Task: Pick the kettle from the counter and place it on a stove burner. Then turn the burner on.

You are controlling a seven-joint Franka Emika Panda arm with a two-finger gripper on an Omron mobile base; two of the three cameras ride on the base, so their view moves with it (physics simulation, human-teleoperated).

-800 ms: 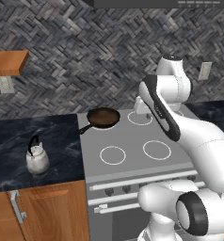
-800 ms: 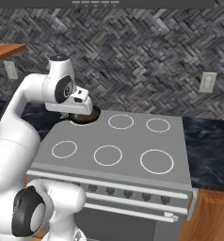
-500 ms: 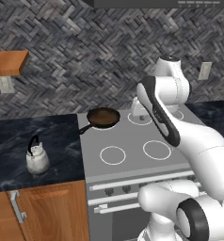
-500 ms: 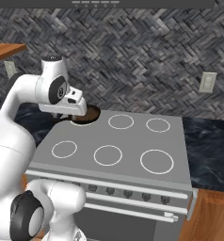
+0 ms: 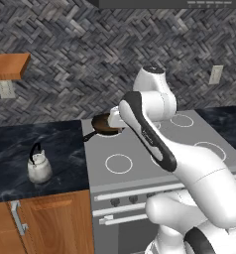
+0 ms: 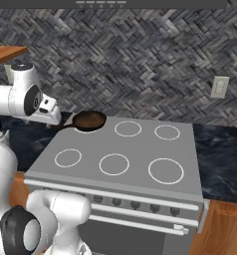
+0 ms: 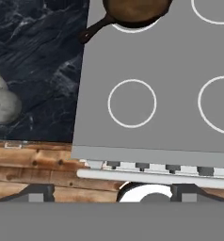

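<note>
The kettle (image 5: 39, 167), small and silvery-white with a black arched handle, stands upright on the black marble counter (image 5: 16, 144), left of the stove (image 5: 140, 171). In the hand view the kettle (image 7: 3, 102) sits at the left edge, partly cut off. My gripper (image 7: 113, 194) is open, with both dark fingertips (image 7: 36, 193) far apart and nothing between them. It hangs high over the stove's front left part, looking down. The white hand (image 5: 115, 119) is in front of the pan and well to the right of the kettle.
A dark frying pan (image 5: 106, 124) rests on the rear left burner, handle pointing toward the counter. White burner rings (image 6: 114, 164) mark the grey cooktop, with dark knobs (image 6: 135, 204) along its front. Wooden cabinets (image 5: 50, 223) are below the counter. A wooden shelf (image 5: 8, 67) hangs at upper left.
My arm has swung left across the stove, carrying the hand from over the front middle part to over the front left part. The kettle and pan have not moved.
</note>
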